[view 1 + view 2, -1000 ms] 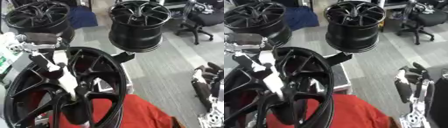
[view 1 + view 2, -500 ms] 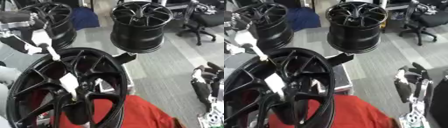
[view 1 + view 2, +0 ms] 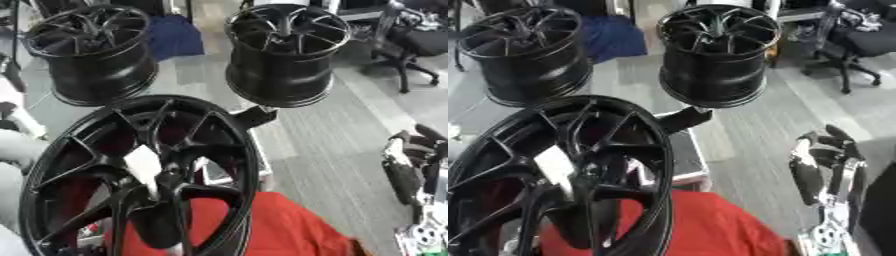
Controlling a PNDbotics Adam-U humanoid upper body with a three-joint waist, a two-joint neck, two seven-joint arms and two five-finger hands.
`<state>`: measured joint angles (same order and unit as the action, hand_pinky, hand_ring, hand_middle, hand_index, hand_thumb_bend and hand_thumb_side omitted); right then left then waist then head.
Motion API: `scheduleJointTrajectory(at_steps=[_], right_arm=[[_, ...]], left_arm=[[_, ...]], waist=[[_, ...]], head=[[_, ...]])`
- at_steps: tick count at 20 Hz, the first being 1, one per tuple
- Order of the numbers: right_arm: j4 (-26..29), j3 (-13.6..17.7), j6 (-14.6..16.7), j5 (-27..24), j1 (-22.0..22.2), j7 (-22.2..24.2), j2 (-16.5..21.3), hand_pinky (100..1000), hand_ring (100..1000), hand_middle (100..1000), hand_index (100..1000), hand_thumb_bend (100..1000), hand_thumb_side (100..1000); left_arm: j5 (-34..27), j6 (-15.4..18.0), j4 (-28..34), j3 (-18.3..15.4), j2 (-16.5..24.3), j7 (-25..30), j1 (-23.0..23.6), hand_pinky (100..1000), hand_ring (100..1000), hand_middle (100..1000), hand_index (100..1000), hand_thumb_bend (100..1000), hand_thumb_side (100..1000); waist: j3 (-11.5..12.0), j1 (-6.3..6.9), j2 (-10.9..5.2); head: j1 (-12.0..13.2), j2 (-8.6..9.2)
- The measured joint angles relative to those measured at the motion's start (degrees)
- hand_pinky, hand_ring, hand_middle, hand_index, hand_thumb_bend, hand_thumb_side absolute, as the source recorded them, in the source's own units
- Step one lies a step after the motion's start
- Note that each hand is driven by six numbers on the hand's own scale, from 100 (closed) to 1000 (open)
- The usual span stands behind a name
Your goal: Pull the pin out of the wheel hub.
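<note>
We see the black wheel hub (image 3: 140,175) standing tilted on its stand, filling the lower left of both views, with red cloth (image 3: 280,230) showing beneath and beside it. A white, pin-like piece (image 3: 144,167) lies against the spokes near the hub's centre. Our right hand (image 3: 820,170) hangs idle near the lower right edge, fingers relaxed and spread, holding nothing. Our left hand shows only partly at the left edge. Two more black wheels (image 3: 92,52) (image 3: 284,52) stand farther back, raised above the grey floor (image 3: 341,145).
</note>
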<state>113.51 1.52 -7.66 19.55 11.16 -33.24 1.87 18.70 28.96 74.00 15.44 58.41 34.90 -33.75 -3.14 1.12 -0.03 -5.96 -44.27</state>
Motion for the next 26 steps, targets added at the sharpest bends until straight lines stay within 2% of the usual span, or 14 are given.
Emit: scheduleJointTrajectory(at_steps=[2, 3, 4, 5, 6, 7, 9, 11, 14, 18, 19, 20, 23, 26], right_arm=[[0.00, 0.24, -0.02, 0.00, 0.01, -0.04, 0.00, 636, 589, 635, 802, 100, 402], [0.00, 0.25, -0.03, 0.01, 0.02, -0.06, 0.00, 636, 589, 635, 802, 100, 402], [0.00, 0.25, -0.04, 0.01, 0.02, -0.07, 0.00, 636, 589, 635, 802, 100, 402], [0.00, 0.25, -0.04, 0.01, 0.02, -0.08, 0.00, 636, 589, 635, 802, 100, 402], [0.00, 0.25, -0.04, 0.01, 0.02, -0.08, 0.00, 636, 589, 635, 802, 100, 402], [0.00, 0.26, -0.06, 0.01, 0.03, -0.10, -0.01, 636, 589, 634, 802, 100, 400], [0.00, 0.28, -0.15, 0.01, 0.06, -0.18, -0.04, 636, 589, 634, 802, 100, 399], [0.00, 0.29, -0.25, 0.01, 0.24, -0.26, -0.08, 636, 589, 634, 802, 100, 398], [0.00, 0.31, -0.31, 0.01, 0.34, -0.27, -0.13, 636, 589, 633, 802, 100, 397], [0.00, 0.51, -0.43, 0.01, 0.45, -0.37, -0.17, 636, 589, 633, 802, 100, 396], [0.00, 0.57, -0.45, 0.01, 0.45, -0.39, -0.17, 636, 589, 633, 802, 100, 393], [0.00, 0.58, -0.48, 0.01, 0.45, -0.42, -0.20, 636, 589, 633, 802, 100, 394], [0.00, 0.59, -0.52, 0.01, 0.43, -0.46, -0.53, 636, 589, 633, 802, 100, 394], [0.01, 0.60, -0.53, 0.01, 0.40, -0.47, -0.68, 636, 589, 633, 802, 100, 393]], left_arm=[[2.64, -0.51, -0.96, -1.94, 0.86, 0.51, 3.96, 586, 527, 608, 755, 119, 303], [4.16, -0.58, -1.73, -2.99, 0.98, 0.58, 5.72, 667, 663, 735, 819, 185, 331], [5.79, -0.48, -2.68, -4.10, 0.98, 0.48, 7.25, 676, 678, 745, 825, 196, 335], [7.49, -0.16, -3.70, -5.14, 0.94, 0.16, 8.56, 747, 774, 822, 869, 299, 374], [9.38, 0.31, -4.76, -6.18, 0.74, -0.31, 9.63, 772, 804, 849, 884, 321, 398], [11.36, 0.92, -5.86, -7.21, 0.30, -0.92, 10.60, 822, 857, 893, 907, 315, 571], [15.30, 2.42, -8.17, -9.13, -0.83, -2.42, 12.21, 861, 909, 936, 929, 318, 731], [18.67, 4.10, -10.46, -10.68, -1.91, -4.10, 13.37, 876, 932, 965, 942, 321, 791], [21.93, 6.40, -13.06, -12.48, -2.96, -6.40, 14.79, 873, 926, 959, 938, 269, 740], [22.77, 8.31, -14.66, -14.47, -3.67, -8.45, 16.62, 844, 880, 906, 911, 100, 599], [22.24, 8.54, -14.70, -15.05, -3.92, -8.80, 17.17, 828, 860, 896, 900, 100, 668], [21.23, 8.72, -14.66, -15.63, -4.26, -9.08, 17.71, 815, 840, 869, 889, 100, 585], [14.75, 8.97, -12.76, -17.72, -6.39, -9.41, 19.72, 768, 781, 810, 854, 100, 595], [4.37, 7.84, -8.09, -20.24, -9.87, -8.19, 21.85, 710, 711, 741, 811, 100, 602]], waist=[[0.15, -0.08, 0.00], [0.29, -0.16, 0.00], [0.38, -0.28, 0.00], [0.38, -0.41, 0.00], [0.39, -0.54, 0.00], [0.39, -0.63, 0.00], [0.43, -0.84, 0.01], [0.53, -1.07, 0.04], [0.75, -1.21, 0.11], [1.05, -1.22, 0.39], [1.15, -1.23, 0.42], [1.21, -1.28, 0.42], [1.42, -1.70, 0.75], [1.56, -2.18, 0.94]], head=[[-0.18, 0.00], [-0.27, 0.00], [-0.29, 0.00], [-0.32, 0.00], [-0.39, 0.00], [-0.49, 0.00], [-0.67, 0.00], [-0.79, 0.00], [-0.80, 0.00], [-0.82, 0.00], [-0.83, 0.00], [-0.86, 0.00], [-1.07, 0.00], [-1.24, 0.00]])
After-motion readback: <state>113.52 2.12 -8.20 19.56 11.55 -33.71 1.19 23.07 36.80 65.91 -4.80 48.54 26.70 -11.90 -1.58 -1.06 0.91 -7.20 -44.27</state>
